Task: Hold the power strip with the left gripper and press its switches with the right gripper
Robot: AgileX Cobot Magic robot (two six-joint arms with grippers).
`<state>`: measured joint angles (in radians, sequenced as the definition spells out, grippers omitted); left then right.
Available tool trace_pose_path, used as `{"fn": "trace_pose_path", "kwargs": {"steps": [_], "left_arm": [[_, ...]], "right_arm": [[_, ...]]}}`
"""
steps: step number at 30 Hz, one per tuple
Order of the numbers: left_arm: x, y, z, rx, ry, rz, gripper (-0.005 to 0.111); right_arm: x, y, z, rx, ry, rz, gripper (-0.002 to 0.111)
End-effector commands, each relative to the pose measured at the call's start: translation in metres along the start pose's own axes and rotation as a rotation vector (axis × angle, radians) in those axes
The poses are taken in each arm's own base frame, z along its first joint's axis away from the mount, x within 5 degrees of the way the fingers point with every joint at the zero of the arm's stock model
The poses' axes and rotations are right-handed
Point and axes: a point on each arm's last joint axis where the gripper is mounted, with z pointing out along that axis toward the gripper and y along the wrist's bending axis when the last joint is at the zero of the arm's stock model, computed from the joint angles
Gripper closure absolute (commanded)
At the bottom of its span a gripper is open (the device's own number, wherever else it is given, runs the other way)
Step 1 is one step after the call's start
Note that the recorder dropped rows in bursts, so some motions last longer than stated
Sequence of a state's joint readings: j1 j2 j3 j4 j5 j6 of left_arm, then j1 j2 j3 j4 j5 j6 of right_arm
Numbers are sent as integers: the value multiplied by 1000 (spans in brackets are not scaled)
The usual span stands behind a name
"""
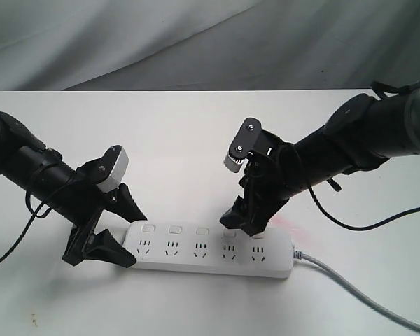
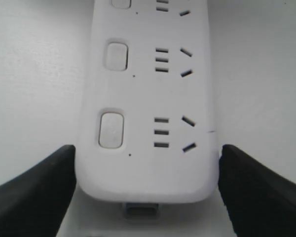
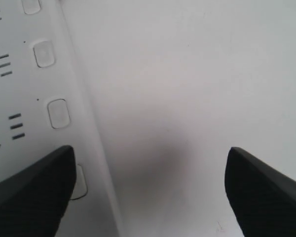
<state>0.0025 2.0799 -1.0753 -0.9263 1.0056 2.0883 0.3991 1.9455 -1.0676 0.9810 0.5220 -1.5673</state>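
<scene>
The long white power strip (image 1: 203,260) lies flat near the table's front, and its grey cable (image 1: 364,294) leaves from its right end. My left gripper (image 1: 121,231) straddles the strip's left end, one dark finger against each long side. In the left wrist view, the left gripper (image 2: 147,150) has the strip (image 2: 148,98) filling the space between its fingers. The switches (image 1: 175,229) run along the far edge. My right gripper (image 1: 243,222) stands open over the strip's right part. One of its fingers (image 3: 29,192) half covers a switch (image 3: 80,183); the other hangs over bare table.
The white table (image 1: 196,140) meets a grey cloth backdrop (image 1: 196,42) behind. There is a faint pink mark (image 1: 288,224) just beyond the strip's right end. A thin black cable (image 1: 364,224) loops off the right arm over the table.
</scene>
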Motion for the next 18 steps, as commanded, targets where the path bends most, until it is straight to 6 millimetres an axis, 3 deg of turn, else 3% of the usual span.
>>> {"fn": "trace_pose_path", "kwargs": {"steps": [1, 9, 18], "left_arm": [[0, 1, 1, -3, -4, 1, 59], [0, 1, 1, -3, -4, 1, 59], [0, 1, 1, -3, -4, 1, 59]], "right_arm": [[5, 0, 5, -14, 12, 13, 33], [10, 0, 10, -23, 30, 20, 33], [30, 3, 27, -27, 97, 41, 33]]}}
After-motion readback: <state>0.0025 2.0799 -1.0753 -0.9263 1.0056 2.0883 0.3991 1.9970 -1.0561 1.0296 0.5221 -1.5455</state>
